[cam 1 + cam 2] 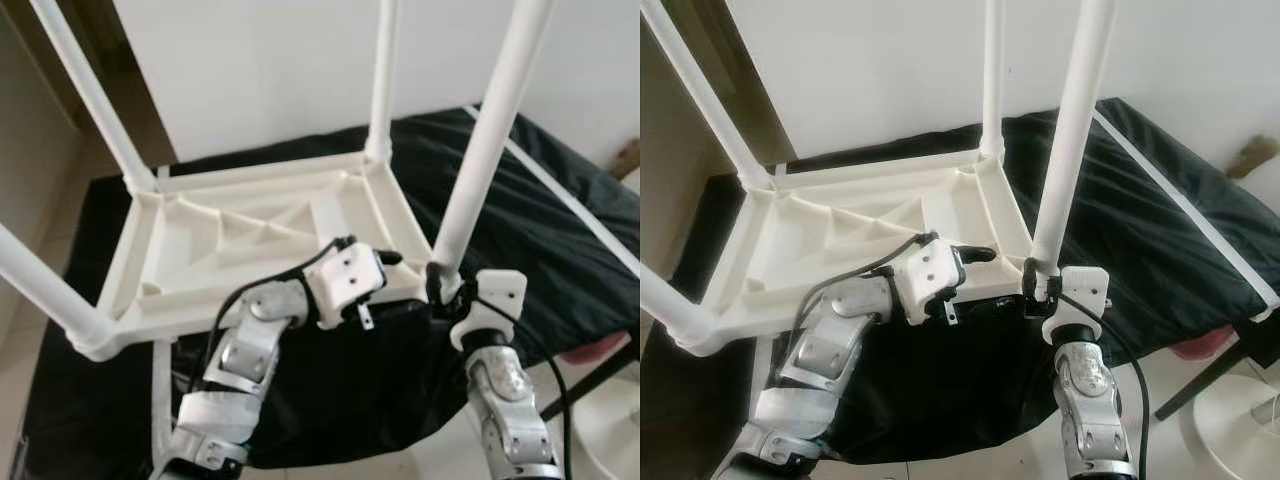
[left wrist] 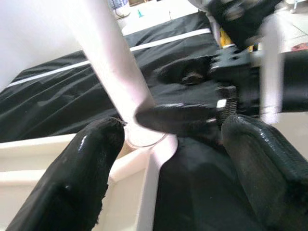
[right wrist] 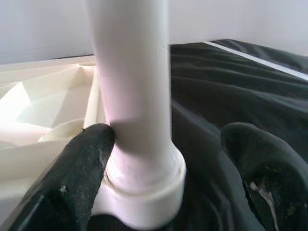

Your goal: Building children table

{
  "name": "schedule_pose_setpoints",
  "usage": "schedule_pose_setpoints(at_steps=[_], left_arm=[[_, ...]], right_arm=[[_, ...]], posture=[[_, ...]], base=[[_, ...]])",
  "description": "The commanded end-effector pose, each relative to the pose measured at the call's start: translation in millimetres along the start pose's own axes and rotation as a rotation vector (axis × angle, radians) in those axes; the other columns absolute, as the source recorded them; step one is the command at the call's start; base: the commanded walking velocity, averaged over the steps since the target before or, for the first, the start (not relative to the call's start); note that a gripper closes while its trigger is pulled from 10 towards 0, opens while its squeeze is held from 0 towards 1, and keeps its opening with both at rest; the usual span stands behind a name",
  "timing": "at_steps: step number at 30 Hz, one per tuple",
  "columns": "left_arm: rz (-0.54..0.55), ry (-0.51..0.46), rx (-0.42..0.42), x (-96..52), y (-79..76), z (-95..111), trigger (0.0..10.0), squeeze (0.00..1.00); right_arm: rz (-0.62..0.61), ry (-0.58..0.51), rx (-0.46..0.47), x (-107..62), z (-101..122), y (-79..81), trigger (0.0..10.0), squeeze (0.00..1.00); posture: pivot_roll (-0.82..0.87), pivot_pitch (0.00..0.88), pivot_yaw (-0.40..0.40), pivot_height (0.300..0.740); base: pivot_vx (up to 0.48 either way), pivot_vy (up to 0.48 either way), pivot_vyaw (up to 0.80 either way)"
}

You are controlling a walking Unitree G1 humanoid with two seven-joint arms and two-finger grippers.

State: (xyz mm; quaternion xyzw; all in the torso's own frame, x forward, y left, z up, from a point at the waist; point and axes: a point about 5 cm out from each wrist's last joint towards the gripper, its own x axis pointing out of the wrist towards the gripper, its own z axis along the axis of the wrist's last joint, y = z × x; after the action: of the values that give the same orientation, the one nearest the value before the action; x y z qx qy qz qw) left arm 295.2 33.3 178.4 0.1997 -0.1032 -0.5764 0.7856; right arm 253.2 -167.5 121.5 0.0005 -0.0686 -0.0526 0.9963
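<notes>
A white plastic children's table lies upside down on a black cloth, its legs pointing up. The front right leg stands in its corner socket. My right gripper is open around the base of that leg. One finger touches the leg and the other stands apart from it. My left gripper is open at the table's front rim just left of that corner, pointing at the socket. Nothing sits between its fingers.
The three other legs rise at the far and left corners. A white wall stands behind, with a dark doorway at the back left. On the tiled floor at the right are a white round object and a pink item.
</notes>
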Motion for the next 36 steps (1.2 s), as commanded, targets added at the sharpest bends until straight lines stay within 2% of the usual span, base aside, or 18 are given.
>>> schedule_pose_setpoints(at_steps=[1, 3, 4, 6, 10, 11, 12, 15, 17, 18, 19, 23, 25, 28, 34, 36], left_arm=[[0.173, 0.012, -0.002, -5.3, 16.7, -4.4, 10.0, 0.00], [0.182, 0.022, 0.000, -6.7, 19.5, -6.3, 10.0, 0.00], [0.204, 0.049, -0.005, -12.6, 27.0, -11.8, 10.0, 0.00], [0.216, 0.069, -0.021, -17.3, 30.7, -16.7, 10.0, 0.00], [0.216, 0.089, -0.029, -21.9, 31.6, -21.7, 10.0, 0.00], [0.233, 0.123, -0.028, -30.5, 34.3, -28.8, 10.0, 0.00], [0.233, 0.123, -0.028, -30.5, 34.3, -28.8, 10.0, 0.00], [0.272, 0.181, -0.030, -47.1, 40.6, -39.4, 10.0, 0.00], [0.272, 0.181, -0.030, -47.1, 40.6, -39.4, 10.0, 0.00], [0.313, 0.225, -0.024, -61.8, 48.5, -45.6, 10.0, 0.00], [0.313, 0.225, -0.024, -61.8, 48.5, -45.6, 10.0, 0.00], [0.353, 0.282, 0.000, -77.7, 57.8, -52.1, 10.0, 0.00], [0.353, 0.282, 0.000, -77.7, 57.8, -52.1, 10.0, 0.00], [0.388, 0.308, 0.010, -91.4, 66.1, -56.1, 10.0, 0.00], [0.396, 0.319, 0.009, -96.8, 68.2, -57.6, 10.0, 0.00], [0.382, 0.323, 0.005, -98.9, 64.6, -59.3, 10.0, 0.00]], right_arm=[[0.056, 0.003, 0.007, -5.6, -1.3, 8.2, 10.0, 0.00], [0.083, 0.009, 0.013, -7.7, -2.4, 11.6, 10.0, 0.00], [0.168, 0.015, 0.014, -9.6, -4.3, 21.7, 10.0, 0.00], [0.223, 0.024, 0.016, -8.8, -6.3, 27.8, 10.0, 0.00], [0.251, 0.027, 0.020, -7.6, -7.1, 31.0, 10.0, 0.00], [0.280, 0.028, 0.019, -5.6, -7.8, 34.2, 10.0, 0.00], [0.280, 0.028, 0.019, -5.6, -7.8, 34.2, 10.0, 0.00], [0.322, 0.043, 0.030, -3.0, -10.7, 38.1, 10.0, 0.00], [0.322, 0.043, 0.030, -3.0, -10.7, 38.1, 10.0, 0.00], [0.348, 0.047, 0.038, 1.5, -11.1, 39.4, 10.0, 0.00], [0.348, 0.047, 0.038, 1.5, -11.1, 39.4, 10.0, 0.00], [0.358, 0.042, 0.034, 8.3, -9.0, 36.1, 10.0, 0.00], [0.358, 0.042, 0.034, 8.3, -9.0, 36.1, 10.0, 0.00], [0.393, 0.037, 0.023, 12.8, -6.7, 29.8, 10.0, 0.00], [0.410, 0.031, 0.010, 15.8, -5.5, 28.6, 10.0, 0.00], [0.378, 0.024, -0.003, 22.3, -5.0, 20.9, 10.0, 0.00]], posture=[[-0.12, 0.000, 0.079, 0.740], [-0.12, 0.000, 0.082, 0.740], [-0.13, 0.000, 0.084, 0.740], [-0.13, 0.000, 0.087, 0.740], [-0.13, 0.000, 0.088, 0.740], [-0.13, 0.000, 0.089, 0.740], [-0.13, 0.000, 0.089, 0.740], [-0.12, 0.000, 0.085, 0.740], [-0.12, 0.000, 0.085, 0.740], [-0.11, 0.000, 0.083, 0.740], [-0.11, 0.000, 0.083, 0.740], [-0.11, 0.000, 0.082, 0.740], [-0.11, 0.000, 0.082, 0.740], [-0.10, 0.000, 0.073, 0.740], [-0.10, 0.000, 0.072, 0.740], [-0.10, 0.000, 0.074, 0.740]], base=[[0.000, 0.000, 0.00], [0.000, 0.000, 0.00], [0.000, 0.000, 0.00], [0.000, 0.000, 0.00], [0.000, 0.000, 0.00], [0.000, 0.000, 0.00], [0.000, 0.000, 0.00], [0.000, 0.000, 0.00], [0.000, 0.000, 0.00], [0.000, 0.000, 0.00], [0.000, 0.000, 0.00], [0.000, 0.000, 0.00], [0.000, 0.000, 0.00], [0.000, 0.000, 0.00], [0.000, 0.000, 0.00], [0.000, 0.000, 0.00]])
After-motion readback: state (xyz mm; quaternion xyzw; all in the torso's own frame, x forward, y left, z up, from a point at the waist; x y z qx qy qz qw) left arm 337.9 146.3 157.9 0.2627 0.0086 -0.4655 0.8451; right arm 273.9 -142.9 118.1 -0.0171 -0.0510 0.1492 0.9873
